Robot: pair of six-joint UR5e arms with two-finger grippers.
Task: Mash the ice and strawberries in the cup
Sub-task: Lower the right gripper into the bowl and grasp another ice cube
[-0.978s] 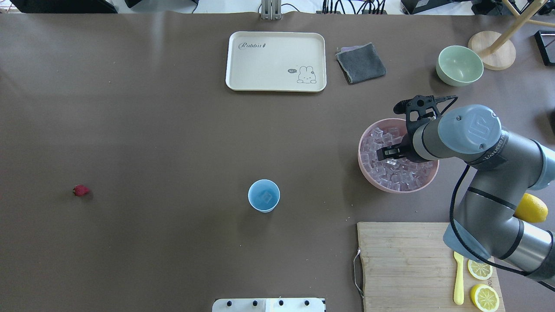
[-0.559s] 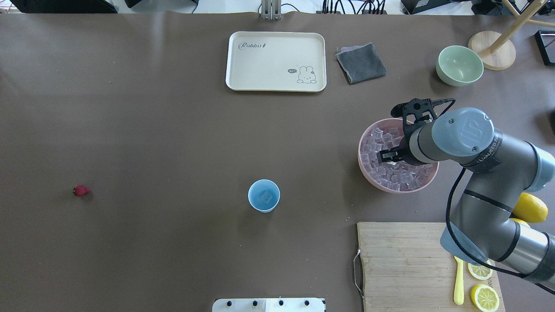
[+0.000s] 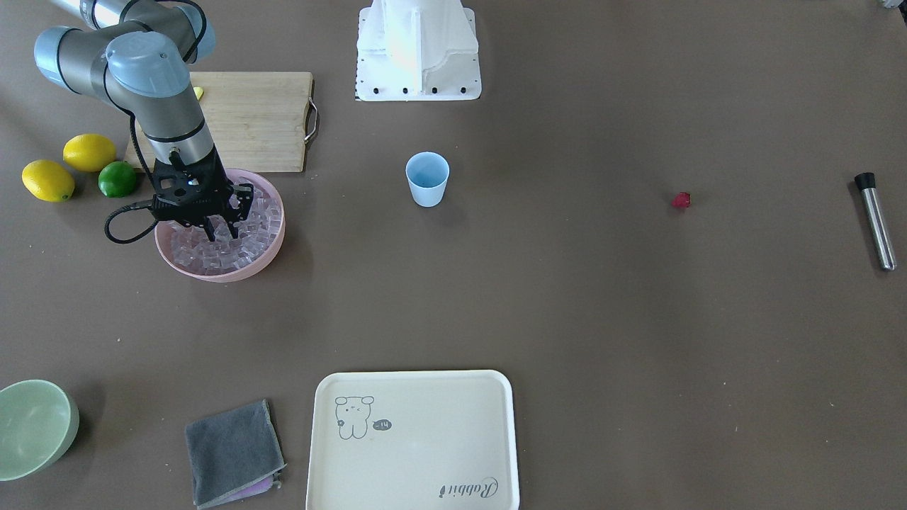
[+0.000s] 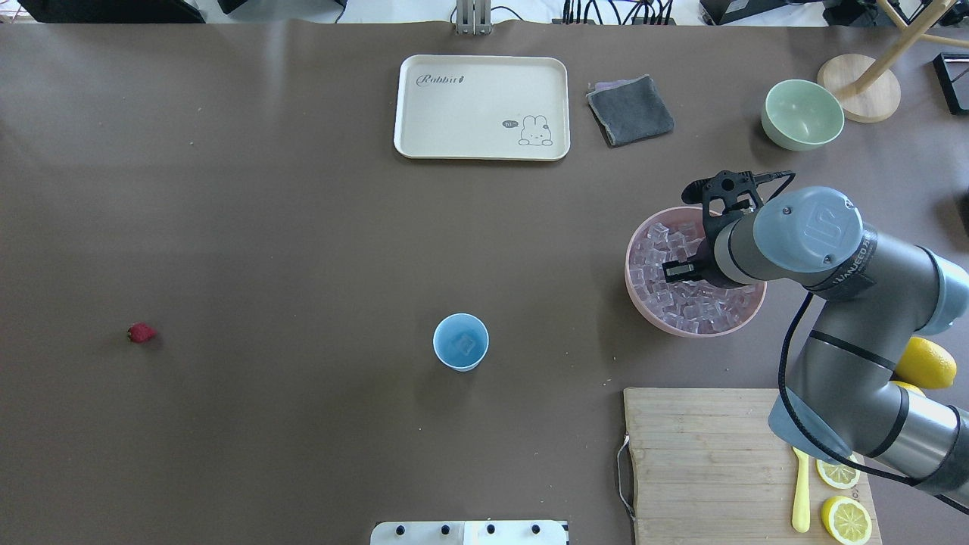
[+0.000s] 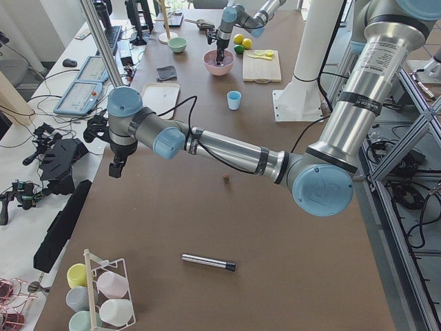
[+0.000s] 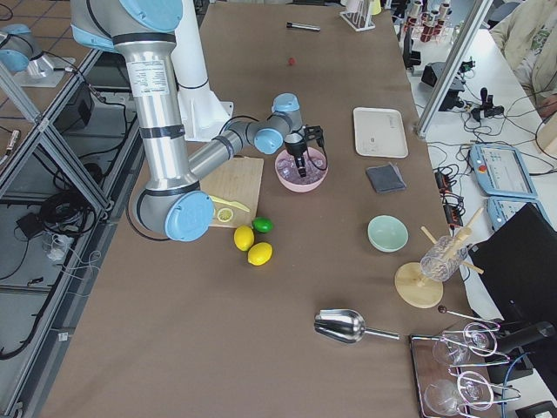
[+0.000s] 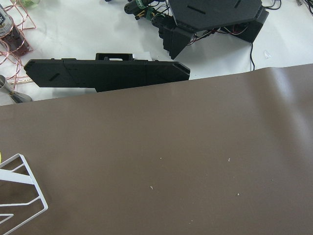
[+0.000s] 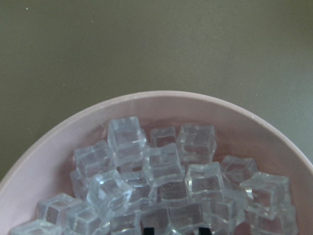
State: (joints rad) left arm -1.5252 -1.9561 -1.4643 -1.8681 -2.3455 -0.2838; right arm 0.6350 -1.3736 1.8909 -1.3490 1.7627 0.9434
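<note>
The light blue cup (image 4: 461,342) stands mid-table with one clear ice cube (image 4: 464,345) inside it. Far to its left lies the dark red strawberry (image 4: 141,332). My right gripper (image 4: 679,269) reaches down into the pink bowl (image 4: 634,301), which is heaped with ice (image 8: 161,166). In the right wrist view its fingertips (image 8: 149,229) press on either side of one cube (image 8: 182,214). My left gripper (image 5: 114,167) hangs over the table's far left end, away from everything. Only the exterior left view shows it, so I cannot tell whether it is open or shut.
A cream tray (image 4: 481,106), a grey cloth (image 4: 630,110) and a pale green bowl (image 4: 802,113) line the far side. A cutting board (image 4: 704,454) with lemon halves lies near the right arm's base, with lemons and a lime (image 3: 117,178) beside it. A metal muddler (image 3: 876,221) lies at the left end.
The right gripper's fingers, spread apart over the ice a second ago, have come together on a cube in the pink bowl. The wrist shifted slightly. The cup and the strawberry have not moved.
</note>
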